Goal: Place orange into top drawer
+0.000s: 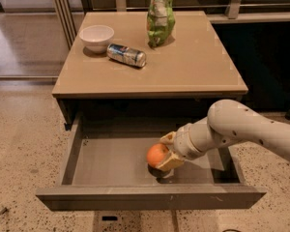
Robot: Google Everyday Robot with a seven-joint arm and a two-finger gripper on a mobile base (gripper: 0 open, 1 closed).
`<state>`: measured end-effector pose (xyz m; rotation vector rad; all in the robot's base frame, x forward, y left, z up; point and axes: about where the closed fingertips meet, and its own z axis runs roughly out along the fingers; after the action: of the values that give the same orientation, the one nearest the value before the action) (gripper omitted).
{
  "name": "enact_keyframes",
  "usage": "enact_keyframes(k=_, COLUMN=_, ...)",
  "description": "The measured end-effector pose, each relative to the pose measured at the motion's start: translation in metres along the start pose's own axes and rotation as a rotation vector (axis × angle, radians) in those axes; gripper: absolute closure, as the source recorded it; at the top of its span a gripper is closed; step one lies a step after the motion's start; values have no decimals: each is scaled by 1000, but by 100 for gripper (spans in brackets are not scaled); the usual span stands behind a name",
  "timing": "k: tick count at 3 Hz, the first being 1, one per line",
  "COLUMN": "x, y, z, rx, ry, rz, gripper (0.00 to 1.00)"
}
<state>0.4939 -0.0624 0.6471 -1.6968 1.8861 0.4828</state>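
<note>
The top drawer (111, 161) stands pulled out from under the tan-topped cabinet, with its grey inside showing. The orange (157, 155) sits low inside the drawer, right of its middle, at or just above the drawer floor over a small shadow. My gripper (165, 152) reaches in from the right on a white arm and is shut on the orange, with one tan finger (171, 163) below it and one behind it.
On the cabinet top (193, 66) stand a white bowl (96, 36), a can (126, 55) lying on its side, and a green chip bag (160, 14). Speckled floor surrounds the cabinet. A dark opening lies to the right.
</note>
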Motion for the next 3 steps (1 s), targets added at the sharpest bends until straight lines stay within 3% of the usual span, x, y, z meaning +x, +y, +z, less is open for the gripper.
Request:
enact_keyframes(k=1, x=12, y=-17, z=18, rx=-26, ry=20, rz=-14, gripper=100)
enact_keyframes(k=2, x=11, y=-19, z=21, rx=-32, ry=13, rz=-15, gripper=100)
enact_keyframes(k=3, x=11, y=-19, z=21, rx=-33, ry=13, rz=-15, gripper=81)
